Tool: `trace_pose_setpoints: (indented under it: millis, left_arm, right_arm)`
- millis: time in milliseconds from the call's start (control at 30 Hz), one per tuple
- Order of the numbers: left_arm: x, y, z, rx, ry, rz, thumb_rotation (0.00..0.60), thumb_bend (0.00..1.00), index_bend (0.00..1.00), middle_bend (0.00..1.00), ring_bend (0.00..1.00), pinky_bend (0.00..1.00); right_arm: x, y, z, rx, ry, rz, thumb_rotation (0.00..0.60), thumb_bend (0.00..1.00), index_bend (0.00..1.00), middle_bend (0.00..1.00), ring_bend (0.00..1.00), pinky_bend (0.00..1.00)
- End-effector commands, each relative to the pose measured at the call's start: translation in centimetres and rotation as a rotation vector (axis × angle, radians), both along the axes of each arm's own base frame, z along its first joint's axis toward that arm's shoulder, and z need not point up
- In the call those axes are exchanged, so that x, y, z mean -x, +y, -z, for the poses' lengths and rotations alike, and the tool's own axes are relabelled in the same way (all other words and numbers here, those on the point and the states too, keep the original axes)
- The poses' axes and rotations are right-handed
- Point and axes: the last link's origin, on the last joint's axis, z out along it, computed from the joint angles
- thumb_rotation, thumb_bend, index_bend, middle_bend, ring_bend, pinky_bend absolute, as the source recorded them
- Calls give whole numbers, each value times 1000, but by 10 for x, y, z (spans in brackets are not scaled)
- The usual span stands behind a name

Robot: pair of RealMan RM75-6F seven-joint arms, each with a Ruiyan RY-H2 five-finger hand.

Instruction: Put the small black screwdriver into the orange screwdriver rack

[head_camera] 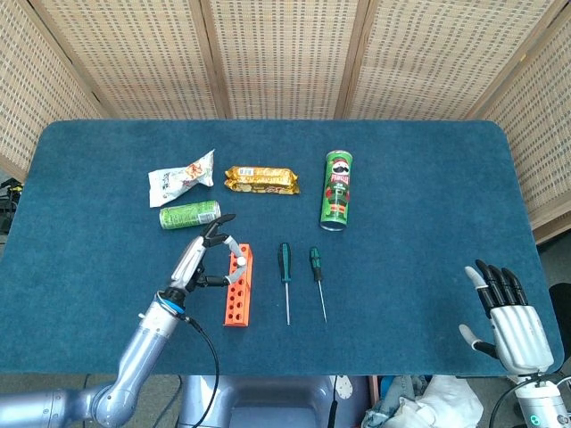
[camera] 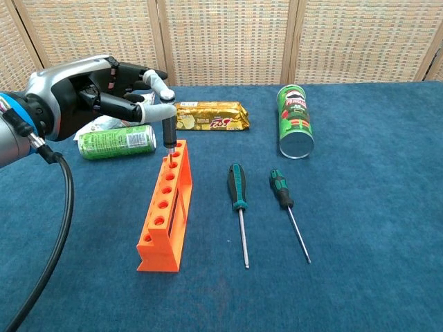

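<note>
My left hand (camera: 90, 97) (head_camera: 203, 257) pinches the small black screwdriver (camera: 170, 133) upright by its handle. The shaft goes down into a hole near the far end of the orange screwdriver rack (camera: 166, 207) (head_camera: 237, 287). The rack lies lengthwise on the blue table, with several empty holes along its top. In the head view the screwdriver is mostly hidden by the hand's fingers. My right hand (head_camera: 513, 321) rests open at the table's near right edge, far from the rack, holding nothing.
Two green-handled screwdrivers (camera: 238, 194) (camera: 285, 200) lie right of the rack. A green can (camera: 116, 141), a snack bag (head_camera: 182, 176), a gold wrapped bar (camera: 211, 115) and a green Pringles tube (camera: 294, 129) lie behind it.
</note>
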Motion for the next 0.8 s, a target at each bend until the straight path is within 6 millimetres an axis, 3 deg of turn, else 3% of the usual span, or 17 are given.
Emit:
trace_pose_setpoints:
  millis: [33,800]
  left_arm:
    - [3,1,2,7,2,-8,600,403,709,102,0,0]
    - [12,5,16,35,20,-18,600,403,713,102,0,0]
  right_arm:
    - [0,0,0,0,1,-1,600,218,0,0,0,0]
    - [1,0,0,1,0,1,600,217,0,0,0,0]
